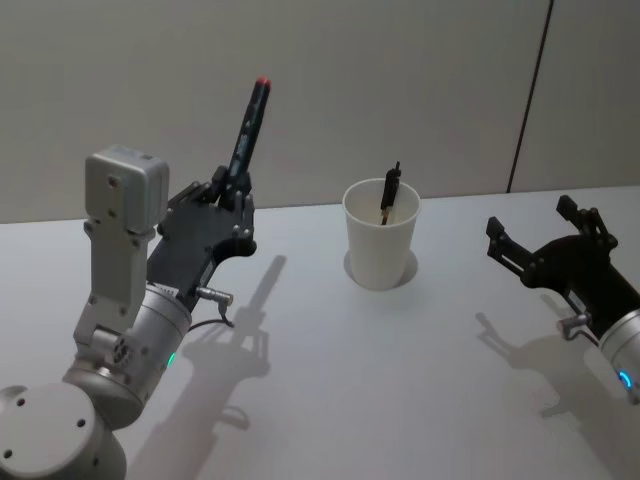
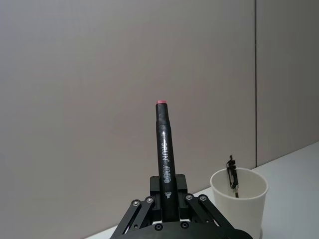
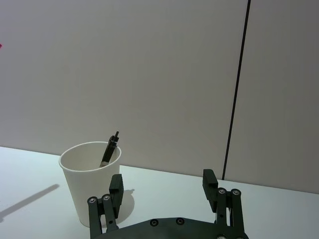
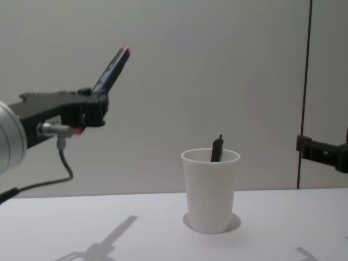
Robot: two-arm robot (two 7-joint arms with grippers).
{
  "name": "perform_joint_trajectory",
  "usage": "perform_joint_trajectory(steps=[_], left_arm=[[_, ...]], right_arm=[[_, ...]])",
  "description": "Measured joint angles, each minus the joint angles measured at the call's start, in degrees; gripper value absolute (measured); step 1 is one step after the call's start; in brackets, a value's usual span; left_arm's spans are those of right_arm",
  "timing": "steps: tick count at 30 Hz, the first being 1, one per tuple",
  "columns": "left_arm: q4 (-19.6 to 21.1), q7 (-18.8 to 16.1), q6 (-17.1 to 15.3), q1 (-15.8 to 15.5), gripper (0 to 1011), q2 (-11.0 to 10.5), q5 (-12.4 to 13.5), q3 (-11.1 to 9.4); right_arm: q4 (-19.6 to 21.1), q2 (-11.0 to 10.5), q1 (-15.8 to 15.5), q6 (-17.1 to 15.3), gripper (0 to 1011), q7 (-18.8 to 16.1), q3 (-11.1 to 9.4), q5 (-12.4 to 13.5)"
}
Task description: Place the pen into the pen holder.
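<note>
A black pen (image 1: 249,128) with a red end stands tilted upward, held by my left gripper (image 1: 230,190), which is shut on its lower part, well above the table and to the left of the pen holder (image 1: 380,235). In the left wrist view the pen (image 2: 164,149) rises from my left gripper (image 2: 168,196) with the white cup (image 2: 238,199) off to the side. The pen holder (image 4: 210,190) stands upright on the table with another dark pen (image 4: 217,149) leaning inside it. My right gripper (image 1: 545,235) hangs open to the cup's right, its fingers (image 3: 115,186) empty.
The white table (image 1: 400,380) is bare around the cup. A plain grey wall with a dark vertical seam (image 1: 528,95) runs behind it.
</note>
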State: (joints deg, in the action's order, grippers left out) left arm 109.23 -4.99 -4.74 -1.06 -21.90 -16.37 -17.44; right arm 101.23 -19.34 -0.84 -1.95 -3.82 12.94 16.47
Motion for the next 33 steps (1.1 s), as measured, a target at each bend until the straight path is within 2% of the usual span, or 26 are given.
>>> perform_joint_trajectory(steps=[6,8,9,13,21,22,25,33], left_arm=[[-0.74,4.72,3.1,-0.77,177,-0.06,-0.85,0.26],[-1.31,7.32,4.47,-1.31,177,0.05,-1.34,0.29],[-1.31,7.32,4.47,-1.31,176,0.05,-1.34,0.29],[-2.33,11.67,6.14,-2.27,176,0.44,-2.14,0.25],[-5.0,19.26,7.52,-4.52,177,1.84,-3.34,-0.42],[-5.0,19.26,7.52,-4.52,177,1.84,-3.34,-0.42],[-6.54,22.8,7.78,-5.77,176,2.73,-3.68,-0.88],[-9.74,28.4,7.84,-8.35,177,4.81,-3.71,-1.93]], right_arm=[[0.0,0.0,0.0,0.0,1001,0.0,0.0,0.0],[0.0,0.0,0.0,0.0,1001,0.0,0.0,0.0],[0.0,0.0,0.0,0.0,1001,0.0,0.0,0.0],[0.0,0.0,0.0,0.0,1001,0.0,0.0,0.0],[0.0,0.0,0.0,0.0,1001,0.0,0.0,0.0],[0.0,0.0,0.0,0.0,1001,0.0,0.0,0.0],[0.0,0.0,0.0,0.0,1001,0.0,0.0,0.0],[0.0,0.0,0.0,0.0,1001,0.0,0.0,0.0]])
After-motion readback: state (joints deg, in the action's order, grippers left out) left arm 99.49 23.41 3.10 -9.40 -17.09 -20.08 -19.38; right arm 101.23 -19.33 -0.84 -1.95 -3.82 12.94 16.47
